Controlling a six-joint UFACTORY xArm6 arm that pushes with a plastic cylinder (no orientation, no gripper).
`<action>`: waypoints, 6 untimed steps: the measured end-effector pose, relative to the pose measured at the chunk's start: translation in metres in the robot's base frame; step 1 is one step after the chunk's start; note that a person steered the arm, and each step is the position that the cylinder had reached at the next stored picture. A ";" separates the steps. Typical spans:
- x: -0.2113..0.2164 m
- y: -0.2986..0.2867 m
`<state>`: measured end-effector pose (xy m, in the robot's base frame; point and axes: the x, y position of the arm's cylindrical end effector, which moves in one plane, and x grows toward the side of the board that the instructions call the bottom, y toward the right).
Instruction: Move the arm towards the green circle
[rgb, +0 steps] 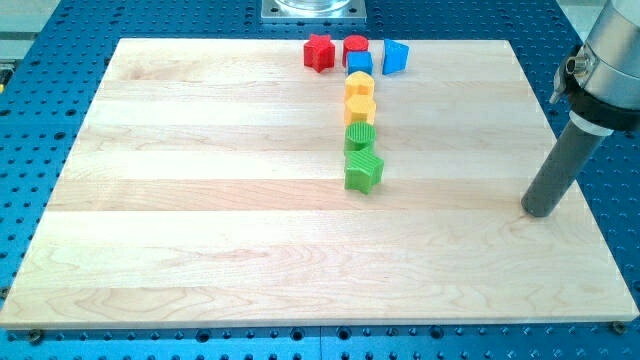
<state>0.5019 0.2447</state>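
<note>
No gripper on this rig, so nothing is held: my tip (541, 212) rests on the desk (200, 250), well apart from the blocks, at about 4 o'clock from the green circle (360, 136). The circle sits mid-column, touching the green star (364, 172) at its 6 and near the yellow block (360, 110) at its 12. Risk: a low approach clips the star first; overshoot would shove the column.

This is a robotics lab bench. A pale wooden board (300, 250) lies on a blue metal breadboard (60, 20) drilled with a regular grid of holes (the kind used for bolting down equipment), and a metal mounting plate (313, 9) sits at the view's top edge.
</note>
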 end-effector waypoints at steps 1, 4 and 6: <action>0.000 0.000; 0.004 -0.007; -0.115 -0.032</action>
